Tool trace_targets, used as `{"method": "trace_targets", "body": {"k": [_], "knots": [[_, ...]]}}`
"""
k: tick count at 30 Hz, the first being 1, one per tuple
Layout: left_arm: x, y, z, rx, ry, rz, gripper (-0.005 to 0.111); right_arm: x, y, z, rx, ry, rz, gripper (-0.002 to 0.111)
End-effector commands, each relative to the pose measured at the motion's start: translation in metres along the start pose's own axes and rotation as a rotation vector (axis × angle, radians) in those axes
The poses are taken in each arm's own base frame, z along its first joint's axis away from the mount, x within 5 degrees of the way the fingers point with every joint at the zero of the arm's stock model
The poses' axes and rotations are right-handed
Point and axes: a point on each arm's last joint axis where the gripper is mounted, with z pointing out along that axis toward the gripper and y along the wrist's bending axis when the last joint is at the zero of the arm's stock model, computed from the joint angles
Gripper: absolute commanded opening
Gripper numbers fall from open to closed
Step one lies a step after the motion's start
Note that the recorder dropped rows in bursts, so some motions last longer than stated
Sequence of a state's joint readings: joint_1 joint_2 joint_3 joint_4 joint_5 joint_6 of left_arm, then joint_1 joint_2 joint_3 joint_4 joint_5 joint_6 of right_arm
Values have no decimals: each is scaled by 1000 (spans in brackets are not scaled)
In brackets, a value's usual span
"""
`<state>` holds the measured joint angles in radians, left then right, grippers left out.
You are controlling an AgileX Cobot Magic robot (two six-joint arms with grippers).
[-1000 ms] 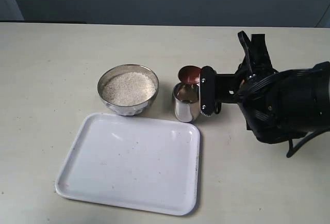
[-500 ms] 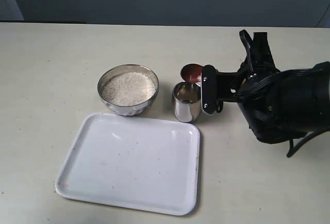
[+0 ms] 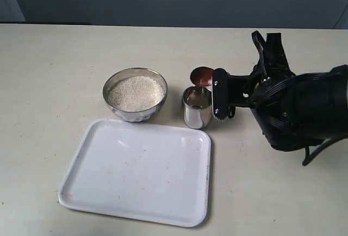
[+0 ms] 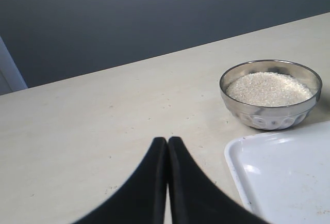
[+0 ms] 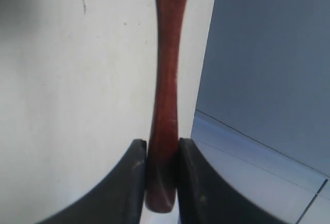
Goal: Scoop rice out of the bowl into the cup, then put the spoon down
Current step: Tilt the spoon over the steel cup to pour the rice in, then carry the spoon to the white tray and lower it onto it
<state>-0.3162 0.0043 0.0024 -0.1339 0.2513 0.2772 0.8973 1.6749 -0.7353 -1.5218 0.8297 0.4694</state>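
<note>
Beige table: right gripper clamps spoon, seemingly nudged back from cup; left gripper closed empty

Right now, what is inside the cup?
The cup shows only a shiny steel inner wall. Its bottom is hidden by the near wall, so what it holds cannot be seen. The spoon shows past the far rim.

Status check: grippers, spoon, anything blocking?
Right gripper shut on spoon, spoon head at cup rim. Left gripper shut, empty. Nothing blocking.
</note>
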Motion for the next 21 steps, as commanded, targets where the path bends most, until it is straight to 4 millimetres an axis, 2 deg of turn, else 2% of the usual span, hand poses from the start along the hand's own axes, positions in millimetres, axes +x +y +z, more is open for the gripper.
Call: {"method": "trace_targets", "body": {"k": [1, 8, 12, 14, 16, 18, 21], "knots": [[-2, 0, -1, 2, -20, -10, 1, 6, -5, -8, -51, 26, 131, -1], [-2, 0, -1, 2, -20, -10, 1, 9, -26, -31, -163, -17, 421, -1], [-2, 0, -1, 2, -20, -10, 1, -6, -22, -52, -433, -207, 521, -1], [-2, 0, -1, 2, -20, -10, 1, -15, -14, -60, -577, -292, 539, -1], [-2, 0, -1, 2, -20, -10, 1, -21, -5, -65, -678, -331, 468, -1], [-2, 0, -1, 2, -20, -10, 1, -25, 4, -67, -720, -338, 378, -1], [-2, 0, -1, 2, -20, -10, 1, -33, 12, -70, -732, -345, 332, -1]]}}
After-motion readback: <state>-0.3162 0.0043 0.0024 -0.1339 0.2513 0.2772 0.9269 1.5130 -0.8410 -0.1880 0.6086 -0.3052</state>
